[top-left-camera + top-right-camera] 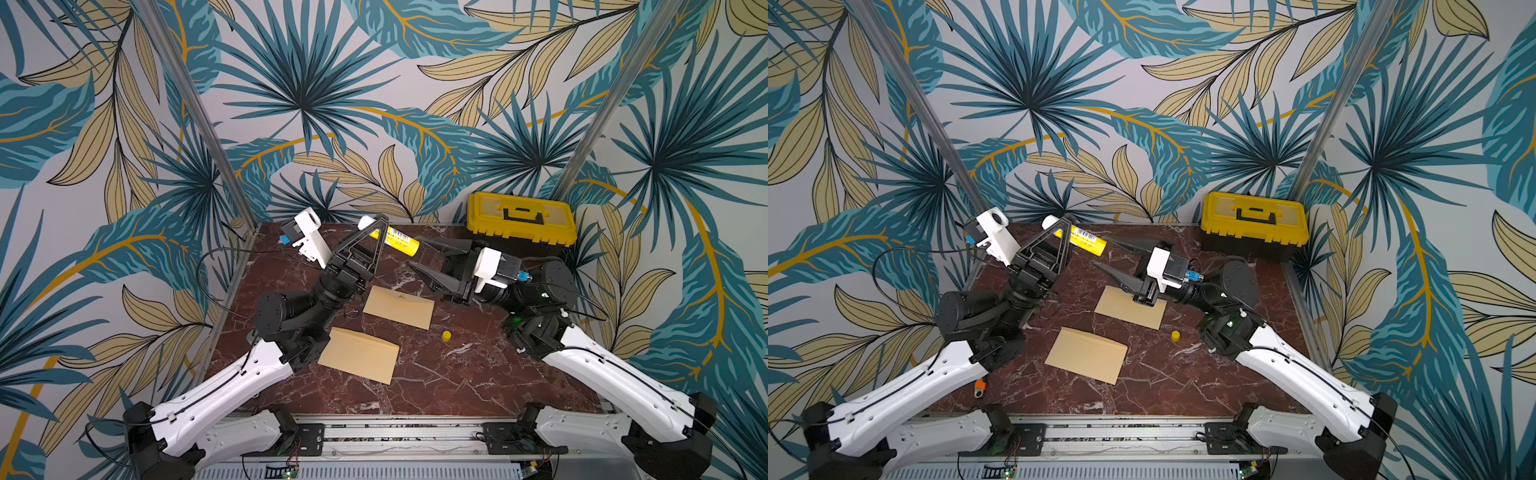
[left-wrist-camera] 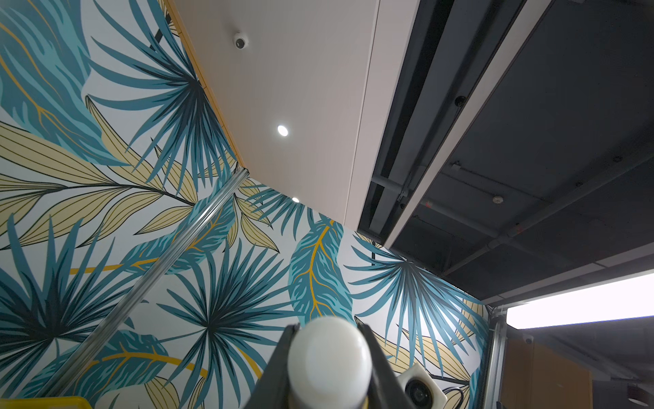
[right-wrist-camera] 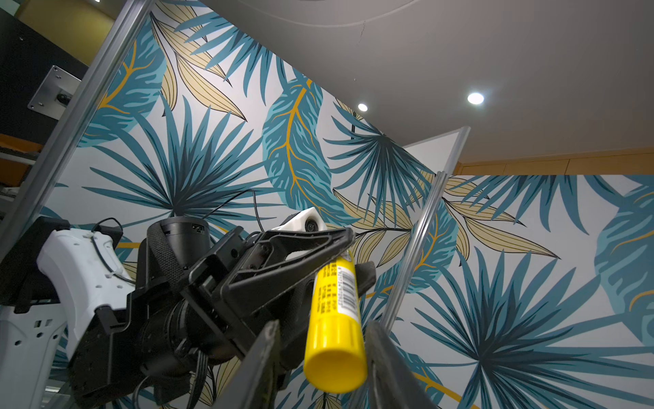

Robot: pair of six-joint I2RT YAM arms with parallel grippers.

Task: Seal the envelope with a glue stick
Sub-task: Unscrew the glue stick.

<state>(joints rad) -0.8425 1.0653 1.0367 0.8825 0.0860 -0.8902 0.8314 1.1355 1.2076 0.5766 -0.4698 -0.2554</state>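
The only print in view sits on the glue stick (image 3: 335, 340), raised over the bench (image 1: 457, 374) toward 12 o'clock in both top views. Its barrel is yellow, with a white patch behind the barcode. It carries a black barcode with a row of digits alongside, and lines of small black characters running lengthwise. In the right wrist view the bars are plain, but the digits and characters are too small and blurred to read. In a top view the farther envelope (image 1: 399, 309) bears a tiny mark near its 12 o'clock edge, too small to make out.
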